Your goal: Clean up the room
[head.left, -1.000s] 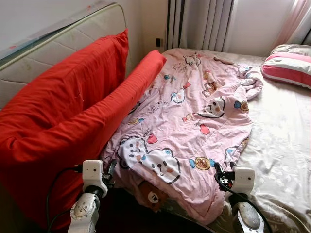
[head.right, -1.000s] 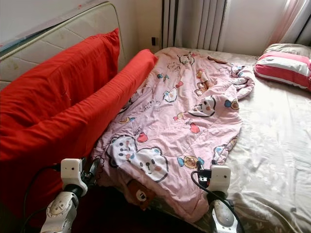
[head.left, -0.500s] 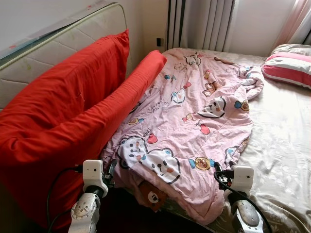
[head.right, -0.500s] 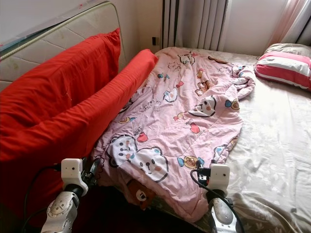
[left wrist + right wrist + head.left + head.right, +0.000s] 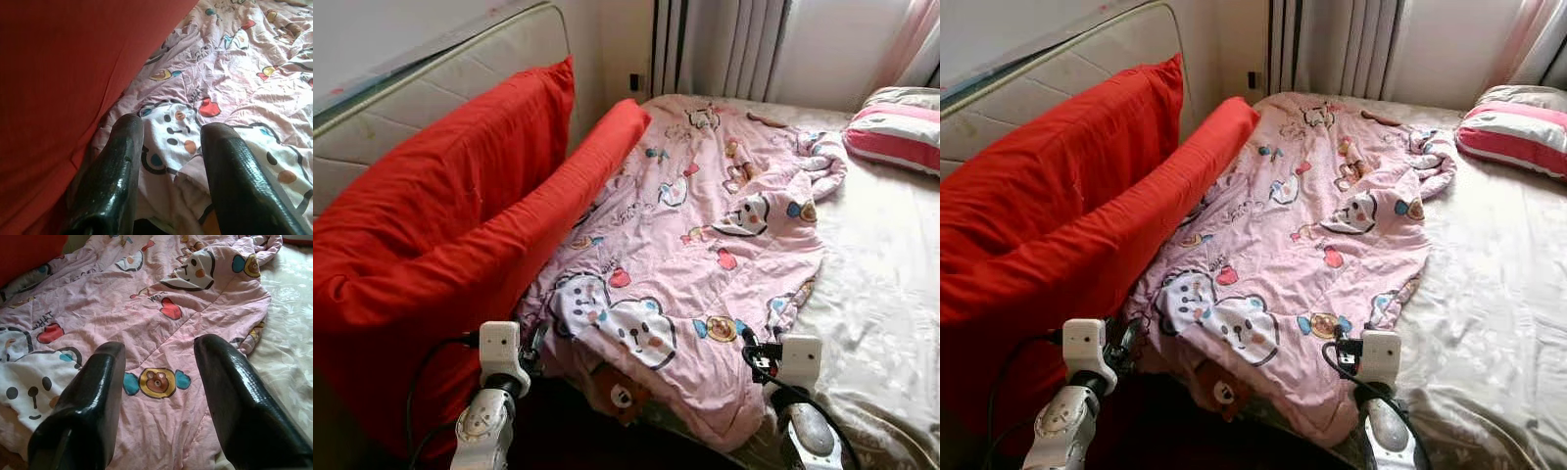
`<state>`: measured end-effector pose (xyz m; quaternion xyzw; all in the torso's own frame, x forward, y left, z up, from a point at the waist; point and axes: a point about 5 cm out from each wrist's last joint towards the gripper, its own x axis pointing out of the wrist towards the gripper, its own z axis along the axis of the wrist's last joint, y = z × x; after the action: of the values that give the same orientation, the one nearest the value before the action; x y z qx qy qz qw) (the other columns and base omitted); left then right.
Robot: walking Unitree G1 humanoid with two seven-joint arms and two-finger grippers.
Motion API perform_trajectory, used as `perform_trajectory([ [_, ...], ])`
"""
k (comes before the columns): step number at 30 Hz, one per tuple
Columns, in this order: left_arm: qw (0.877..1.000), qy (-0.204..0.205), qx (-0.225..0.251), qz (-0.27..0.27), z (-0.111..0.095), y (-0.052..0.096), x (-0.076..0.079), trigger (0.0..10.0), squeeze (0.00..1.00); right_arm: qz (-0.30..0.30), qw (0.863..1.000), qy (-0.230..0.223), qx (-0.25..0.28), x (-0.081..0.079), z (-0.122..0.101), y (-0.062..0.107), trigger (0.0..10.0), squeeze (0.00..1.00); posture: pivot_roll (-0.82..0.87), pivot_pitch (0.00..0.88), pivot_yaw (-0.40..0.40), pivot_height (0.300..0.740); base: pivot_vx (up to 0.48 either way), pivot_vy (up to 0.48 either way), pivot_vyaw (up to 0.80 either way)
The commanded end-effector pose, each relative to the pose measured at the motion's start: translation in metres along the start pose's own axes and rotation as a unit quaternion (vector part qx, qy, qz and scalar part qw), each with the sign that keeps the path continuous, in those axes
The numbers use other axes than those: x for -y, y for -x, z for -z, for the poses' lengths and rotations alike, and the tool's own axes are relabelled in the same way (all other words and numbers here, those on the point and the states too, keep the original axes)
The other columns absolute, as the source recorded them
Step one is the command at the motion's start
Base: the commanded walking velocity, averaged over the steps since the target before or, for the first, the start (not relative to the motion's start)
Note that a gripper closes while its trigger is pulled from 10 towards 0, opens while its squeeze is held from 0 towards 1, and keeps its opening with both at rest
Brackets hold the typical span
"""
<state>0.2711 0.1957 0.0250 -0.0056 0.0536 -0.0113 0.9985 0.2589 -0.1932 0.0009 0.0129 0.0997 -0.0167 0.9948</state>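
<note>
Both grippers shifted slightly over pink quilt (image 5: pixel 695 245); both spread apart, empty.

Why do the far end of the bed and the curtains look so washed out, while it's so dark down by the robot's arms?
Eye views: daylight through the curtains bleaches the striped pillow and the sheet; under the pink blanket's edge lies deep shadow. Wrist views: the black fingers are close and a little soft.

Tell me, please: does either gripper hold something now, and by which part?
Nothing is held. The left gripper and the right gripper are both open, poised over the near edge of the pink quilt without closing on it.
</note>
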Motion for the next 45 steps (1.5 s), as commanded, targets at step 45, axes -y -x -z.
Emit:
perform_trajectory([
  [45,1.000,0.011,-0.003,-0.011,0.0000,0.0004,-0.0007,10.0,0.00,-0.020,0.999,0.012,-0.028,-0.0009,0.0048,-0.0006,10.0,0.00,-0.04,0.072,0.033,0.612,0.000,0.000,0.00],
])
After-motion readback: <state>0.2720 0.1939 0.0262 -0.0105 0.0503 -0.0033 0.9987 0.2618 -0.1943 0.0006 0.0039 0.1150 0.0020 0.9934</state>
